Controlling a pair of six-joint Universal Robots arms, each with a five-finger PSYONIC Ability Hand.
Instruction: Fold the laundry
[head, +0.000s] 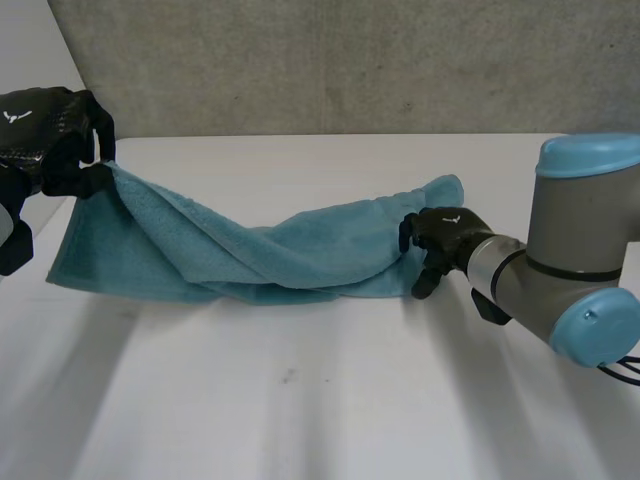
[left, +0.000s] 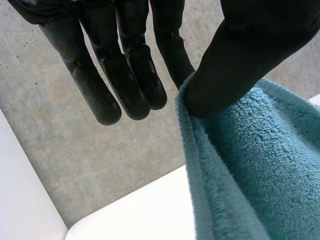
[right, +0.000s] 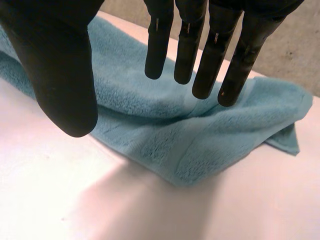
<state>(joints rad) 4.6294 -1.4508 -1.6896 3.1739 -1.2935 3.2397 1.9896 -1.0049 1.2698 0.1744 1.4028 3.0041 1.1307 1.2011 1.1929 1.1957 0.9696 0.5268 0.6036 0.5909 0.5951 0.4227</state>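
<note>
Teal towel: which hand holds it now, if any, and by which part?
The left hand pinches the teal towel by a raised corner, between thumb and a finger. The right hand is open at the other end and holds nothing.

Left hand (head: 48, 130) cut off at edge; towel (head: 280, 250) lower layers hidden.

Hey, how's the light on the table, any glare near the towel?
Head view: bright streaks cross the table in front of the towel. Right wrist view: a bright patch on the table beside the towel's folded edge, below the open right hand. Left wrist view: the left hand, pinching the towel, looks dark against the grey wall.
</note>
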